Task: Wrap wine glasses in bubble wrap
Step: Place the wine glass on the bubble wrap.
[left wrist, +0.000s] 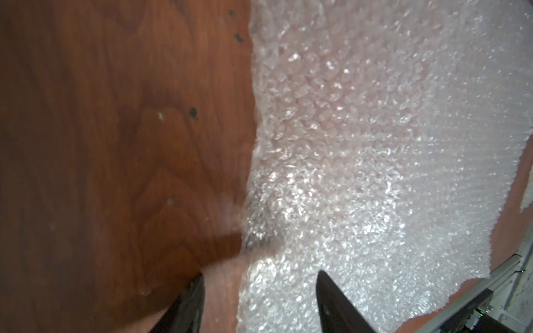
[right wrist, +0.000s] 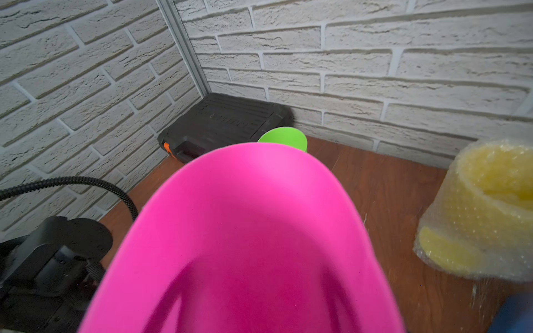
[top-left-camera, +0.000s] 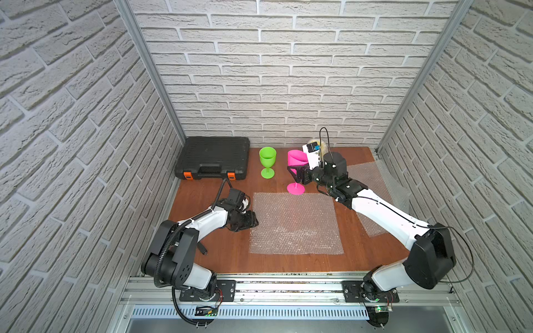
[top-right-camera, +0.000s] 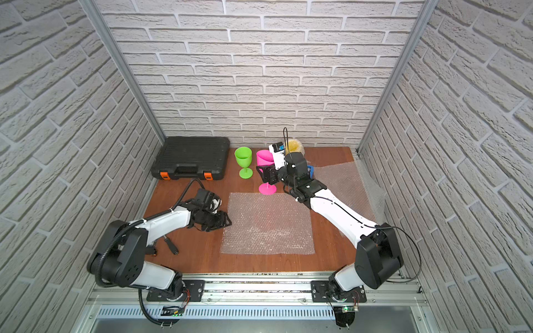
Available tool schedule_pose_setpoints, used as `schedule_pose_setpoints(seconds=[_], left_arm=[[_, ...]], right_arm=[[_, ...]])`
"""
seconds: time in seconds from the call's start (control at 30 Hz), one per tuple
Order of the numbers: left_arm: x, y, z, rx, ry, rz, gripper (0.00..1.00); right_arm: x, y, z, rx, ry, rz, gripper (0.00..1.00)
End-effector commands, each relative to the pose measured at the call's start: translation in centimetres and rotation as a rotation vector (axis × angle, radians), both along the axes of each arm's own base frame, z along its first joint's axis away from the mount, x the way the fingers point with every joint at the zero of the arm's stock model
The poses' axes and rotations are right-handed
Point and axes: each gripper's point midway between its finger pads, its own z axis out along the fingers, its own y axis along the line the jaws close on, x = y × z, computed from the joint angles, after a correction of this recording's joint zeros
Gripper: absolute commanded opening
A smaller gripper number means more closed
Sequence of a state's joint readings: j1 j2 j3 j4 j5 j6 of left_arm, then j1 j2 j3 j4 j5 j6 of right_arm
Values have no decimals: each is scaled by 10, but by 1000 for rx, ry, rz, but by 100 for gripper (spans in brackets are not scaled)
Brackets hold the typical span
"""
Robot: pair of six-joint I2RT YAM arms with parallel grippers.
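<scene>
My right gripper (top-left-camera: pixel 294 170) is shut on the bowl of the hot pink wine glass (top-left-camera: pixel 297 161), which is upright. Its foot (top-left-camera: pixel 295 188) is at the far edge of a flat bubble wrap sheet (top-left-camera: pixel 294 225). In the right wrist view the pink bowl (right wrist: pixel 245 230) fills the middle and the fingers show only as dark shadows through it. The lime green wine glass (top-left-camera: pixel 267 161) stands upright to its left. The yellow wine glass (right wrist: pixel 484 207), with bubble wrap around it, sits by the back wall. My left gripper (left wrist: pixel 261 275) is open, low over the sheet's left edge (left wrist: pixel 251 201).
A black tool case (top-left-camera: pixel 213 157) fills the back left corner. A second bubble wrap sheet (top-left-camera: pixel 372 176) lies at the right under my right arm. A blue tape dispenser (top-right-camera: pixel 310 170) peeks out behind the right wrist. A black-handled tool (top-right-camera: pixel 170 245) lies under my left arm.
</scene>
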State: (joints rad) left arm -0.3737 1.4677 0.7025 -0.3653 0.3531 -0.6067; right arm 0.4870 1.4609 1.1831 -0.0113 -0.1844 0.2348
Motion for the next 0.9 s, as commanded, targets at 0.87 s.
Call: schedule_pose_setpoints(seconds=[0.87], left_arm=[[1, 19, 19, -22, -48, 137, 57]], right_arm=[[-129, 84, -138, 53, 967, 77, 55]])
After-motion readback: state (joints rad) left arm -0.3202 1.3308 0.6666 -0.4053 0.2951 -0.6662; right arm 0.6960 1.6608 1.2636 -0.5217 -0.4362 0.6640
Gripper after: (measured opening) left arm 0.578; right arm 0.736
